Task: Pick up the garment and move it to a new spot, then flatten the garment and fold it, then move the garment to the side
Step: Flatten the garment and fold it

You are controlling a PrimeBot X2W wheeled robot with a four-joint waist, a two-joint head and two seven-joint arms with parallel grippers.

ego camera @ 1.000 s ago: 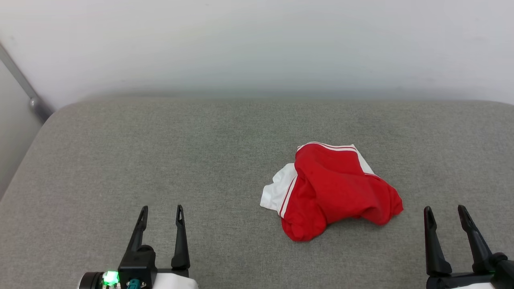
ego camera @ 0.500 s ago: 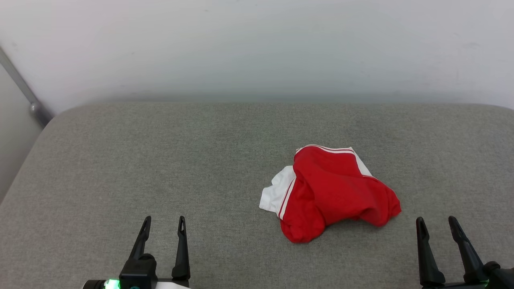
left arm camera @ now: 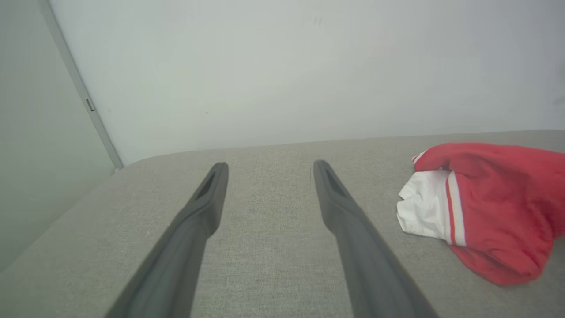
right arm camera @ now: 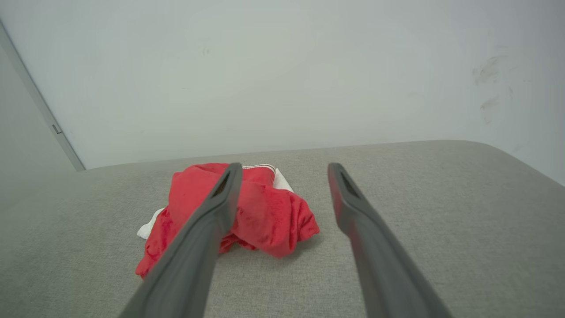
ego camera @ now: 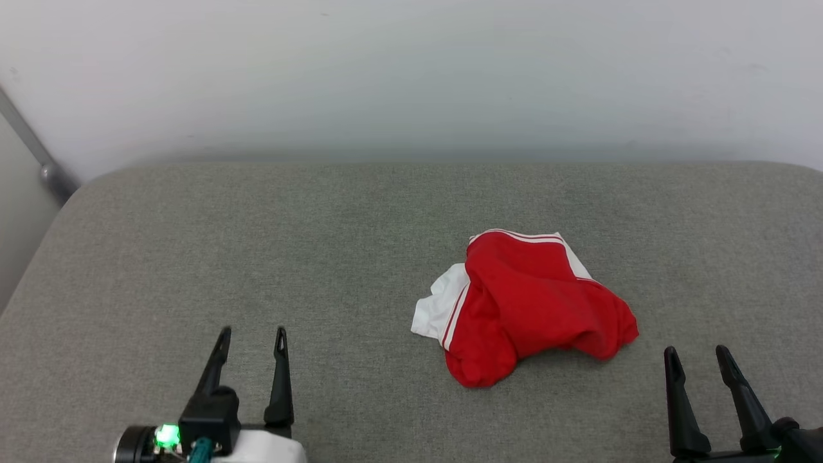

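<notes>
- Garment (ego camera: 527, 308): red jersey lying in a crumpled heap on the grey cushion (ego camera: 257, 244), at about 4 o'clock from the middle of the head view.
- The heap is bunched and not flat. A white panel (ego camera: 437, 310) with thin red stripes sticks out on its 9 o'clock side.
- A white-and-red striped edge (ego camera: 524, 235) runs along the heap's 12 o'clock side. The rest is plain red folds, and no lettering is readable.
- Left gripper (ego camera: 252, 332): at 7 o'clock in the head view, jaws spread wide, nothing between them, fingers pointing to 12.
- The garment sits at 3 o'clock from the left gripper, well apart, with bare cushion in between.
- Left wrist view: fingers (left arm camera: 207, 198) are parted over bare cushion. The garment is off at 3 o'clock with its white panel nearest, no contact.
- Right gripper (ego camera: 696, 350): at 5 o'clock in the head view, jaws released and spread, holding nothing.
- The garment is at about 10 o'clock from the right gripper, near but clear of the fingertips.
- Right wrist view: one finger (right arm camera: 220, 207) overlaps the red heap in the picture, at 10 to 11 o'clock. The head view shows a gap, so there is no touch.
- Green light (ego camera: 167, 435) is lit on the left wrist housing.
- White wall (ego camera: 411, 77) stands behind the cushion at 12 o'clock. A grey metal strip (ego camera: 32, 151) slants down the wall at 9 to 10 o'clock.
- The cushion's far corners are rounded, with nothing on it besides the garment.
</notes>
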